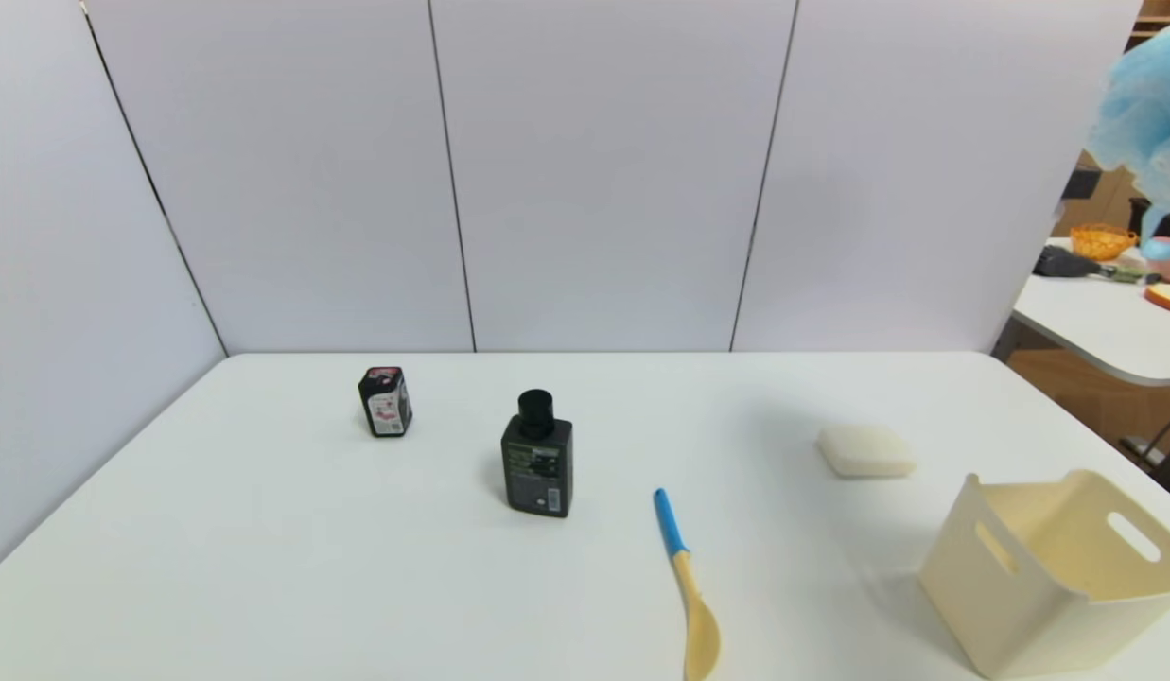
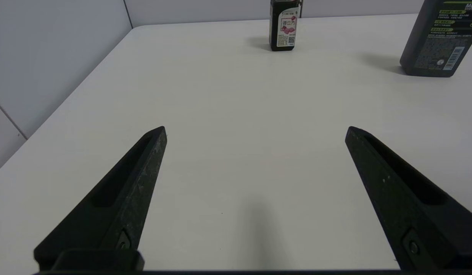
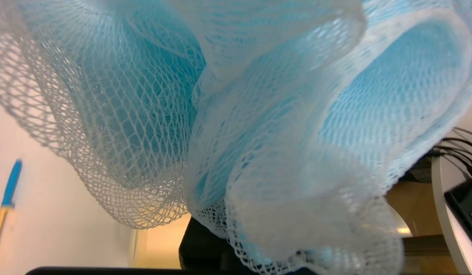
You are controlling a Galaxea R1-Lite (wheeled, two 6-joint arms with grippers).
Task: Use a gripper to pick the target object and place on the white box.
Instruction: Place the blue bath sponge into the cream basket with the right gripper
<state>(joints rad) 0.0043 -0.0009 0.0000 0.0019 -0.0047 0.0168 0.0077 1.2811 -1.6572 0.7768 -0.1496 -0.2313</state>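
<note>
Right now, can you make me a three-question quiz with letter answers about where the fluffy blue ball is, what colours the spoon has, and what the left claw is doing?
1. Where is the blue bath pouf?
A. On the table
B. High up at the right
C. Inside the white box

2. What colours is the spoon?
A. Blue handle, tan bowl
B. All red
C. All green

3. How are the left gripper fingers?
A. Shut on a bottle
B. Spread apart, holding nothing
C. Shut on the spoon

Answers: 1 B, the pouf hangs far above the table, and the white box is empty. 2 A, blue turns to tan halfway. 3 B, only bare table shows between the fingers.
</note>
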